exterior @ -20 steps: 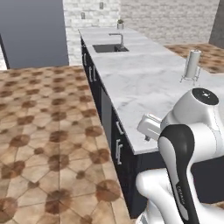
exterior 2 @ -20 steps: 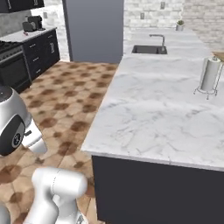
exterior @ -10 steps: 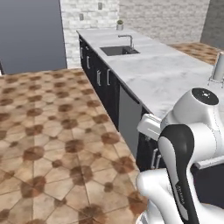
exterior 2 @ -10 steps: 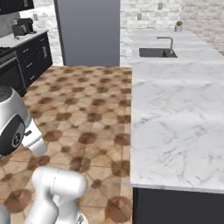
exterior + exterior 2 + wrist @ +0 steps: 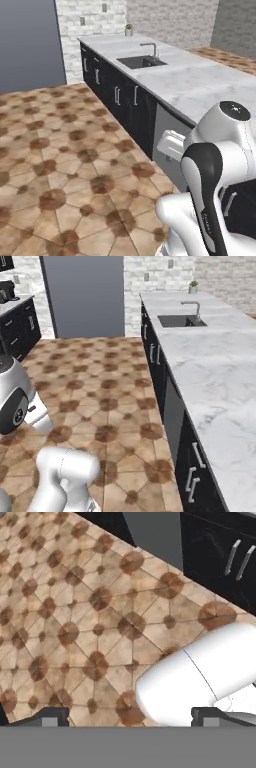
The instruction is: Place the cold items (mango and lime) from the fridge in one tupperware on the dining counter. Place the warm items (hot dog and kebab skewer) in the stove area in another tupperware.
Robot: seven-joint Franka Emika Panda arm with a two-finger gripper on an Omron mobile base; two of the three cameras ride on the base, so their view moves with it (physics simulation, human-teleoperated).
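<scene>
the gripper (image 5: pixel 130 716) hangs over the tiled floor (image 5: pixel 85 612) with its jaws spread wide, holding nothing. a sink (image 5: pixel 142 61) sits in the marble counter (image 5: pixel 220 376) toward its far end.

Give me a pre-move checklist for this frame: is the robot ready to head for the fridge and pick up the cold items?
1. Gripper open and empty: ok. In the hand view the fingertips stand wide apart with bare floor between them.
2. Path over the tiled floor toward the fridge: ok, no obstacle on it.
3. Fridge door open: not ok, the grey front looks closed.
4. Mango and lime located: cannot tell, presumably behind the closed door.
5. Tupperware located on the counter: cannot tell, none on the stretch near the sink.
6. Arm tucked clear of the counter edge: ok, it is folded close over the base.
</scene>
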